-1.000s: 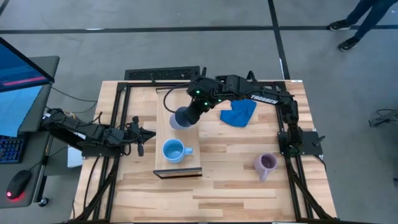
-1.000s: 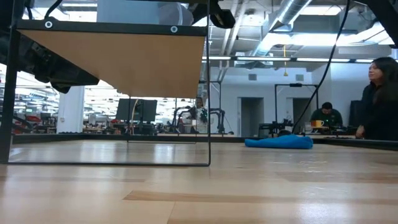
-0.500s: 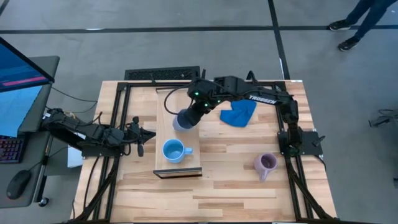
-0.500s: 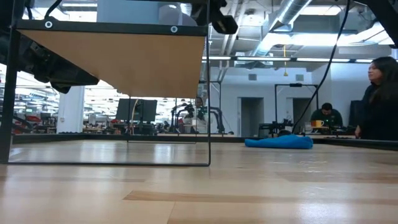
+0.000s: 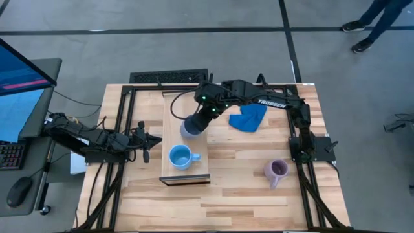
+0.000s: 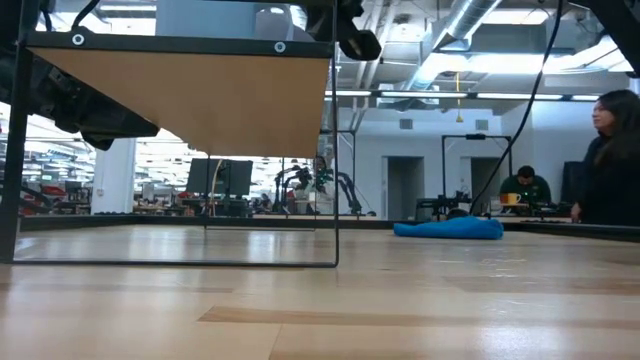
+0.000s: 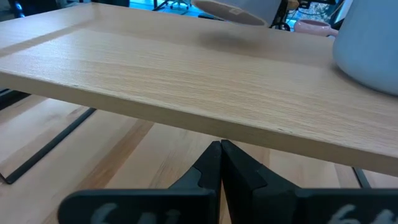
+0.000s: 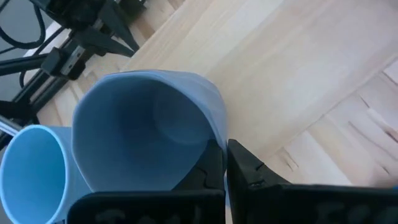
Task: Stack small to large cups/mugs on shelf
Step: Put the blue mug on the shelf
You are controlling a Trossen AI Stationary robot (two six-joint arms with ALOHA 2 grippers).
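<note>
The slate blue mug (image 5: 189, 127) hangs tilted over the far half of the light-wood shelf (image 5: 200, 169), in my right gripper (image 5: 199, 120), which is shut on it. In the right wrist view its mouth (image 8: 140, 134) faces the camera. The light sky blue mug (image 5: 180, 156) stands upright on the shelf's near half. The lilac mug (image 5: 277, 171) stands on the tabletop near the right edge. My left gripper (image 5: 147, 141) is shut and waits level at the shelf's left side, touching nothing. My right gripper (image 8: 225, 163) pinches the slate mug's wall at the rim (image 8: 214, 134), one finger (image 8: 210, 163) over the inside and the other (image 8: 247, 167) outside. The fingers come slanting down from the far right. The mug is lifted clear of the shelf, tilted; its base (image 7: 230, 7) shows above the board.
A bright blue cloth (image 5: 248, 117) lies on the table right of the shelf, under my right arm. The shelf stands raised on thin dark legs (image 6: 333, 150). People (image 6: 612, 150) are in the room beyond the table. Bare tabletop (image 5: 246, 194) lies toward the near edge.
My right gripper, with the slate mug, has come down a little and shifted slightly toward the near edge, over the shelf. The other mugs have stayed where they were.
</note>
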